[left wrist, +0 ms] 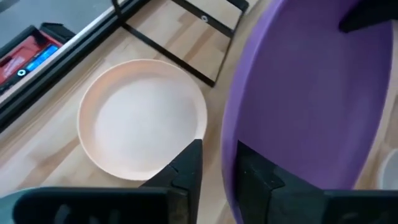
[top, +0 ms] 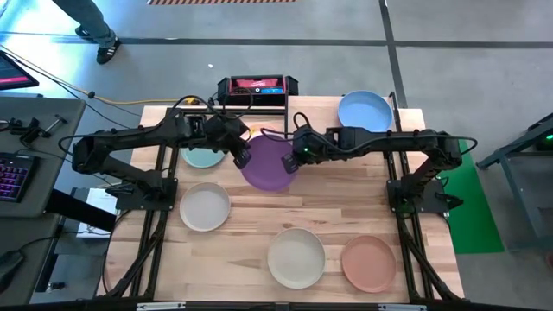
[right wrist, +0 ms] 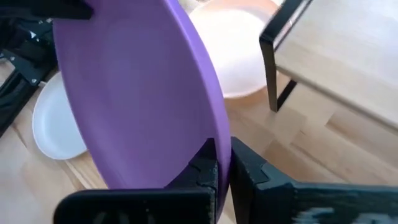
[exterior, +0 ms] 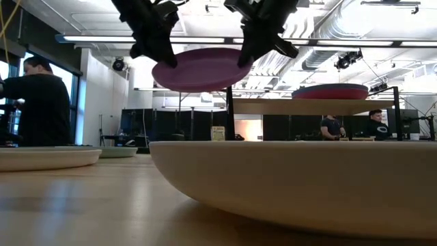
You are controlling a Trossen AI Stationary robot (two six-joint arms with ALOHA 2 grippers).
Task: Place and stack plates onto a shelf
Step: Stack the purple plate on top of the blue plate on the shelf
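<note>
A purple plate [top: 268,164] hangs above the table's middle between my two grippers. My right gripper [top: 295,159] is shut on its right rim. My left gripper [top: 244,154] is open, its fingers standing on either side of the left rim [left wrist: 229,163]. At the far right stands the shelf [exterior: 307,106] on black posts. It carries a blue plate [top: 365,111], which lies on a magenta plate [exterior: 331,92]. A pale pink plate [left wrist: 143,118] lies on the table by the shelf's posts. My left gripper has the plate's rim between its open fingers. Bare table shows between one finger [left wrist: 186,171] and the rim. Whether the other finger touches the plate I cannot tell. My right gripper pinches the purple plate's rim [right wrist: 221,140] between its two fingers, slanting down from the table's right. One finger lies on the hollow face, the other under the plate. The plate is lifted clear of the table and close to level.
A teal plate [top: 203,158] lies under my left arm. A grey plate [top: 205,206], a cream plate [top: 295,257] and a salmon-brown plate [top: 368,263] lie toward the near edge. A red and black box [top: 257,85] sits behind the far edge.
</note>
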